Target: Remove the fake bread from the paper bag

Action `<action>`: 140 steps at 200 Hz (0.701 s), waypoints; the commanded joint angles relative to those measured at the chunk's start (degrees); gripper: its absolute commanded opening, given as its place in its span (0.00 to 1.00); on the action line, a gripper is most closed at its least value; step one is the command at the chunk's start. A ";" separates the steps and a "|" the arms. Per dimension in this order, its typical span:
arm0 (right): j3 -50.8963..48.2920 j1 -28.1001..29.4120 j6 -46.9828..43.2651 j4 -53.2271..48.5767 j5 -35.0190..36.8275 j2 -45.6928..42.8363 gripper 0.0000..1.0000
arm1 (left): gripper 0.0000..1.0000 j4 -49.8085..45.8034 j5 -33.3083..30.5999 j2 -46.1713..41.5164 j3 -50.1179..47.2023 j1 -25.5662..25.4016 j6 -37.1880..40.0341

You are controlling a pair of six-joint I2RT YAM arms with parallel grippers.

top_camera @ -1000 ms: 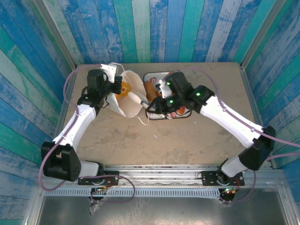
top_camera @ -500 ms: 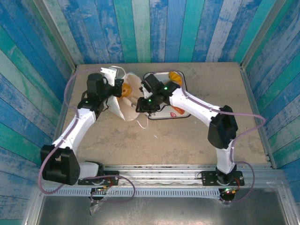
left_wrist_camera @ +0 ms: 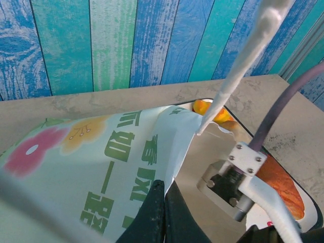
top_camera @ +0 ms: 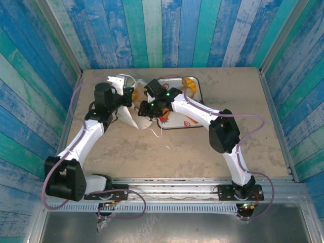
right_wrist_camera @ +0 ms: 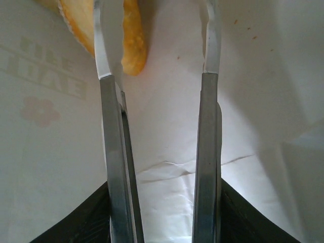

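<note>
**Tongs Returned to Bag Interior**

The right gripper, clamping the long steel tongs, has swung from the white tray into the white paper bag. The tong arms stand partly spread and empty. A glossy golden-brown toy pastry lies ungripped at their tips. The left gripper pinches the bag rim.

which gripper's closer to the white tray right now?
Right. The right gripper, holding the tongs, is at the mouth of the paper bag, beside the white tray; the left gripper pinches the bag's other side, farther from the tray.
</note>
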 commanded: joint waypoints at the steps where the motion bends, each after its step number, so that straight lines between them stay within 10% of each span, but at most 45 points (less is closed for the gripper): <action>1: 3.44 -0.34 1.88 4.57 -2.40 1.29 0.48 | 0.00 3.15 1.82 -3.48 -0.27 -0.25 -0.72; 140: -13.53 0.29 -5.71 9.71 -2.46 -10.58 0.48 | 0.00 -11.68 6.30 -1.80 7.10 0.76 21.14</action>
